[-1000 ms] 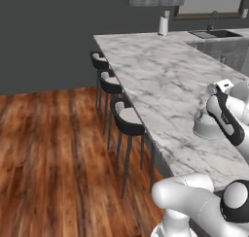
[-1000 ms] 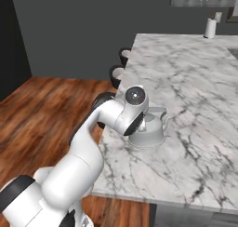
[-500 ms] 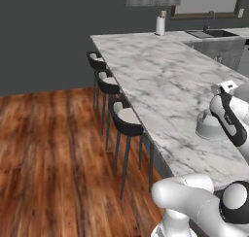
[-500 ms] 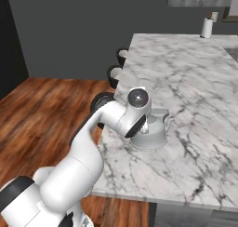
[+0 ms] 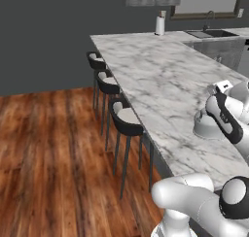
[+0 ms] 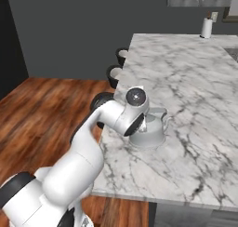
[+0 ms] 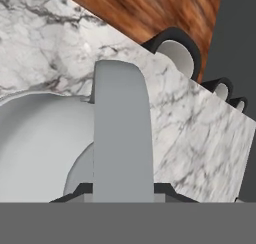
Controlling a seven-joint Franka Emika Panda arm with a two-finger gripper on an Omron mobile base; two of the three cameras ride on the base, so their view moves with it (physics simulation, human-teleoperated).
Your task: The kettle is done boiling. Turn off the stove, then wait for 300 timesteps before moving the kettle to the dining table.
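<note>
The kettle [image 6: 149, 128] sits on the marble tabletop [image 6: 195, 91] of the dining island, its round base apparently resting on the stone, near the edge that faces the stools [image 5: 127, 122] and toward the robot's end of the slab. In the hand view its handle [image 7: 122, 138] runs straight up the middle of the picture, with the domed body [image 7: 40, 148] spreading out to one side of it. The fingers [image 7: 122, 194] show as two small dark tips pressed flush against either side of the handle's lower end, so I judge them clenched on the handle, not released.

From the kettle outward: bare marble lies on every side of it, the nearest stool stands just past the tabletop edge to the left of it, and a paper-towel roll [image 5: 160, 25] and a sink [image 5: 209, 34] sit far off at the slab's other end.

Risks as I judge them: the kettle is close to the stool-side edge, so any sideways drag while the fingers let go could slide it toward the drop. The handle is smooth, so opening unevenly or lifting away at an angle could snag it and tip the kettle. If the base is in fact a little off the stone, which the base views do not settle, a release would drop it and might make it rock or skid
</note>
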